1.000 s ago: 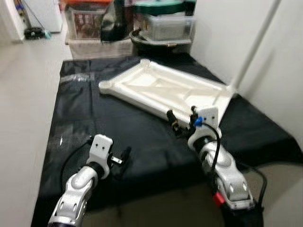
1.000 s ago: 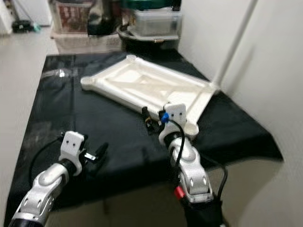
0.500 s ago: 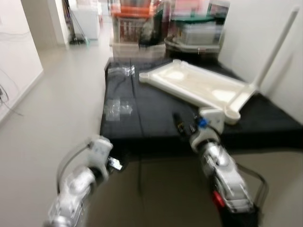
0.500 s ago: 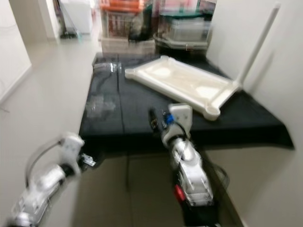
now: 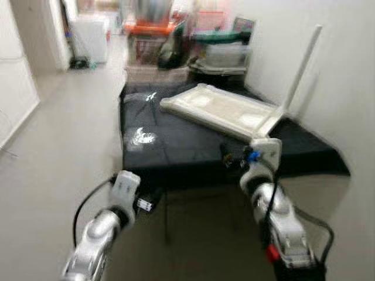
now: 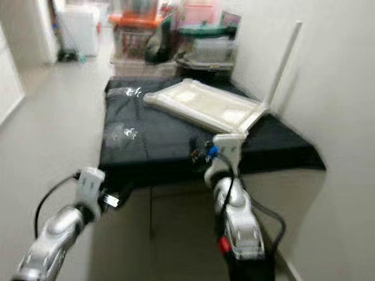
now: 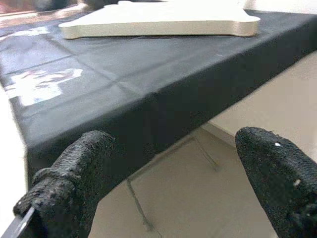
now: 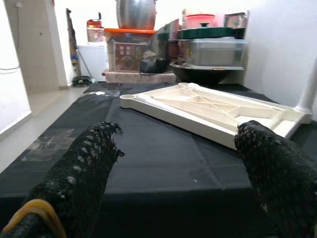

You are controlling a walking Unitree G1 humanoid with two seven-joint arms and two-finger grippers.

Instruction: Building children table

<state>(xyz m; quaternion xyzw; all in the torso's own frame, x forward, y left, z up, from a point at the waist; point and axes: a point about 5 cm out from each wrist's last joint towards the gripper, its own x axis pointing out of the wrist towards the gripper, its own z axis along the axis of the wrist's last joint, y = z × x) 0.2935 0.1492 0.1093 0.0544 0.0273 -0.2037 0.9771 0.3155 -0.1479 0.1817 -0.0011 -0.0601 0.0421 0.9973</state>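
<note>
The white tabletop [image 5: 225, 109] lies upside down on the black-covered bench [image 5: 176, 149], well beyond both empty, spread-fingered end effectors, left [image 5: 153, 198] and right [image 5: 233, 157].

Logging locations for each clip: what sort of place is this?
Probably a home hallway or storage corner: stacked plastic storage boxes and a large metal pot stand behind a low black-covered platform on which an upturned white children's tabletop lies.

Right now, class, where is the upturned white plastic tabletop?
The white plastic tabletop lies on the black cloth-covered platform, toward its far right, one white leg standing by the wall.
</note>
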